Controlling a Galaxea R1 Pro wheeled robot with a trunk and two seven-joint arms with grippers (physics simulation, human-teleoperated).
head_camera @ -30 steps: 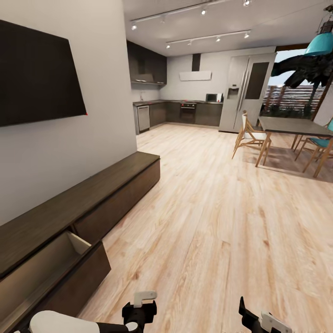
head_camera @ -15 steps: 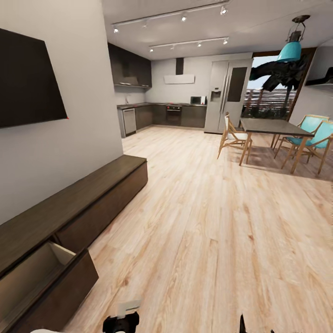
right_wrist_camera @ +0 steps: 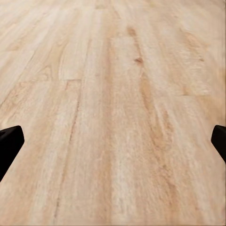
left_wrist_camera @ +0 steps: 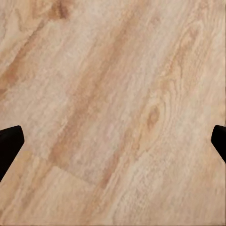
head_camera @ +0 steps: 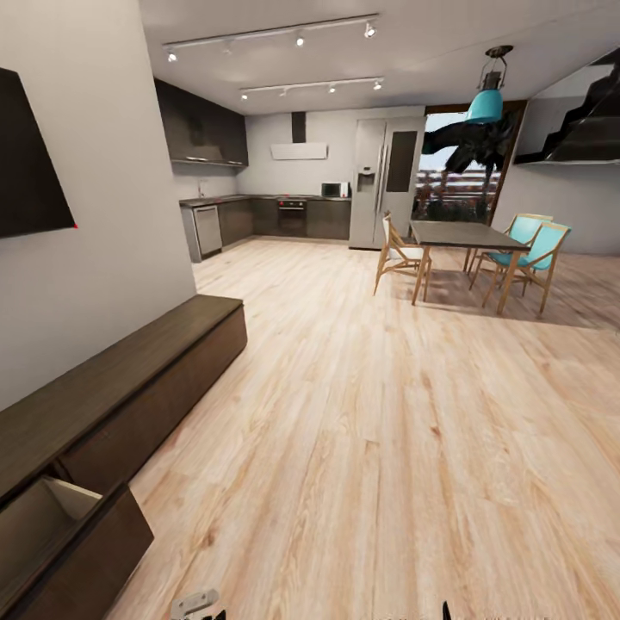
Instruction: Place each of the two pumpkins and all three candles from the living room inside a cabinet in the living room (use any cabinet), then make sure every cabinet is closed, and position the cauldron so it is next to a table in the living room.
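Note:
The long dark-brown cabinet point(head_camera: 129, 387) runs along the left wall in the head view. Its nearest drawer point(head_camera: 60, 534) stands pulled out, and the part of its light tan inside that shows holds nothing. The other fronts are shut. The pumpkins, candles, cauldron and living-room table are out of view. My left gripper point(left_wrist_camera: 113, 141) is open over bare wood floor, its black fingertips point(left_wrist_camera: 9, 141) at the picture's edges. My right gripper point(right_wrist_camera: 113, 141) is open over the floor too. A white part of the left gripper point(head_camera: 194, 604) shows at the head view's lower edge.
Light wood floor point(head_camera: 370, 413) stretches ahead to a kitchen point(head_camera: 275, 215) with a steel fridge point(head_camera: 383, 181). A dining set point(head_camera: 465, 250) with wooden and teal chairs stands at the right, under a teal lamp point(head_camera: 485, 103). A black TV point(head_camera: 26, 164) hangs above the cabinet.
The whole head view has swung to the right, so the camera moved. The cabinet and TV sit further left in the picture and both grippers have sunk to its lower edge.

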